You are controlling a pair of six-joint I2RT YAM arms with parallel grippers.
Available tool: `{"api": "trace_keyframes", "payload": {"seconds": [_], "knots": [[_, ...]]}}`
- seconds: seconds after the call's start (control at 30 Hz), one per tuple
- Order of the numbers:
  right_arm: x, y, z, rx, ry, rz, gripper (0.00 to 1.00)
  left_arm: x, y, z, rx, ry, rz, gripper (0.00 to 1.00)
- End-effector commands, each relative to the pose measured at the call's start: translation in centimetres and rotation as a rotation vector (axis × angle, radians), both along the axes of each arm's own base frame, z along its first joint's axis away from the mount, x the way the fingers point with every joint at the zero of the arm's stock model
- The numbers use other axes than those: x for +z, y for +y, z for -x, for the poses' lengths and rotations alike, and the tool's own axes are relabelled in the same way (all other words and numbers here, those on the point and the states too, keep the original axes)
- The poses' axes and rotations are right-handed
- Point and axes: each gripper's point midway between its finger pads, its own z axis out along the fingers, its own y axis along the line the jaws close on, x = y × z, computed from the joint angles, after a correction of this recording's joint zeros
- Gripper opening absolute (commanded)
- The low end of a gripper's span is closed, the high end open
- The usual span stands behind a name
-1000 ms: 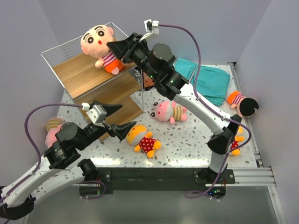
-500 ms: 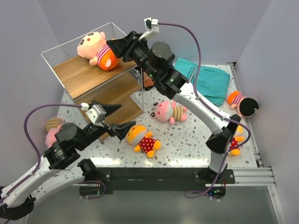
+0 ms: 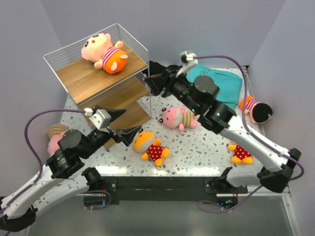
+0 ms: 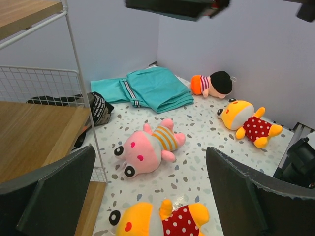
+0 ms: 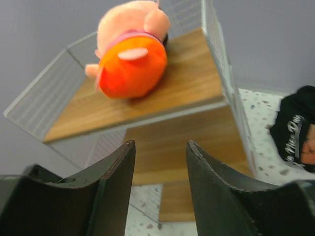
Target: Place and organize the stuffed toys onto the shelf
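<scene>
Since the striped doll in orange shorts [image 3: 104, 51] lies on its side on the top board of the shelf [image 3: 78, 78], well inside the wire sides, I judge that one placed, though not yet tidied.

Right pincer [image 3: 153, 78]: jaws apart, nothing between them, just off the shelf's right edge and clear of the mesh, so free for another toy.

Left pincer [image 3: 129, 123]: spread wide, empty, hanging well above the yellow plush in red dots [image 3: 150, 146]; probably lined up for it.

Pink striped plush [image 3: 177, 118] lies on the counter [image 3: 206, 142] near the shelf's foot, closest to my right arm.

Black-haired doll [image 3: 256, 109] and second yellow plush [image 3: 239, 153] wait at the counter's right edge.
</scene>
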Motion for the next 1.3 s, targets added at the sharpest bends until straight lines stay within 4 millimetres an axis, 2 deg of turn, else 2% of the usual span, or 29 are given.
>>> {"api": "trace_keyframes", "payload": {"seconds": [0.0, 0.03, 0.07, 0.1, 0.13, 0.17, 0.23, 0.3, 0.4, 0.43, 0.47, 0.53, 0.6, 0.63, 0.7, 0.73, 0.8, 0.87, 0.9, 0.93, 1.0, 1.03, 1.07, 1.17, 1.27], "knots": [[-4.0, -6.4, 1.1, -0.169, 0.007, 0.188, 0.54, 0.1, 0.0, -0.3, 0.017, -0.011, -0.01, 1.0], [-5.4, -8.6, 0.6, -0.27, 0.038, 0.237, 0.56, 0.0, 0.0, -0.4, 0.016, -0.009, -0.012, 1.0], [-6.7, -9.6, 0.2, -0.315, 0.062, 0.29, 0.57, 0.0, 0.0, -0.4, 0.016, -0.008, -0.011, 1.0], [-9.0, -10.7, 0.1, -0.356, 0.104, 0.371, 0.57, 0.0, -0.1, -0.4, 0.013, -0.008, -0.013, 1.0], [-10.3, -12.4, -0.9, -0.469, 0.131, 0.428, 0.58, 0.0, -0.1, -0.3, 0.011, -0.007, -0.01, 1.0], [-11.5, -13.3, -1.5, -0.525, 0.157, 0.473, 0.58, 0.1, -0.2, -0.3, 0.008, -0.007, -0.01, 1.0], [-13.7, -16.4, -2.9, -0.656, 0.254, 0.546, 0.61, 0.0, -0.2, -0.3, 0.007, -0.004, -0.012, 1.0], [-16.7, -18.6, -4.2, -0.744, 0.353, 0.633, 0.62, -0.2, -0.3, -0.3, 0.005, -0.002, -0.015, 1.0], [-19.3, -23.5, -6.5, -0.984, 0.413, 0.677, 0.62, -0.2, -0.3, -0.3, 0.004, -0.003, -0.016, 1.0], [-19.6, -25.9, -7.2, -1.088, 0.426, 0.683, 0.62, -0.2, -0.4, -0.3, -0.001, -0.003, -0.017, 1.0], [-21.0, -27.1, -8.1, -1.148, 0.446, 0.728, 0.62, -0.1, -0.5, -0.2, -0.007, -0.003, -0.014, 1.0], [-21.6, -31.1, -9.6, -1.306, 0.479, 0.755, 0.62, -0.3, -0.8, -0.1, -0.02, 0.0, -0.015, 1.0], [-23.3, -33.2, -11.6, -1.394, 0.52, 0.827, 0.62, -0.3, -1.0, 0.1, -0.038, 0.001, -0.017, 1.0], [-24.0, -35.5, -12.4, -1.454, 0.556, 0.849, 0.62, -0.3, -1.1, 0.1, -0.041, 0.001, -0.018, 1.0], [-25.4, -37.2, -14.3, -1.493, 0.62, 0.908, 0.61, -0.5, -1.2, 0.1, -0.046, 0.004, -0.02, 1.0], [-25.8, -38.9, -14.7, -1.538, 0.652, 0.903, 0.61, -0.6, -1.2, 0.1, -0.046, 0.006, -0.02, 1.0], [-26.0, -40.0, -16.2, -1.556, 0.676, 0.912, 0.6, -0.7, -1.3, 0.1, -0.048, 0.007, -0.021, 1.0], [-28.4, -41.8, -17.5, -1.564, 0.729, 0.978, 0.6, -0.6, -1.4, 0.0, -0.049, 0.006, -0.018, 1.0], [-28.0, -42.9, -18.1, -1.582, 0.745, 0.974, 0.6, -0.6, -1.5, 0.0, -0.053, 0.008, -0.018, 1.0], [-30.1, -43.4, -18.6, -1.572, 0.786, 1.018, 0.6, -0.7, -1.6, 0.1, -0.058, 0.012, -0.019, 1.0], [-30.7, -44.4, -19.3, -1.571, 0.822, 1.011, 0.6, -0.5, -1.7, 0.2, -0.064, 0.009, -0.013, 1.0], [-31.6, -45.7, -19.3, -1.575, 0.853, 1.01, 0.6, -0.6, -1.8, 0.2, -0.068, 0.014, -0.011, 1.0], [-33.1, -45.8, -19.7, -1.534, 0.89, 0.994, 0.6, -0.5, -1.7, 0.3, -0.069, 0.013, -0.009, 1.0], [-34.6, -47.2, -20.5, -1.521, 0.919, 0.975, 0.59, -0.5, -1.6, 0.2, -0.059, 0.016, -0.005, 1.0], [-34.4, -47.7, -21.1, -1.533, 0.91, 0.999, 0.59, -0.6, -1.5, 0.0, -0.05, 0.016, -0.006, 1.0]]}}
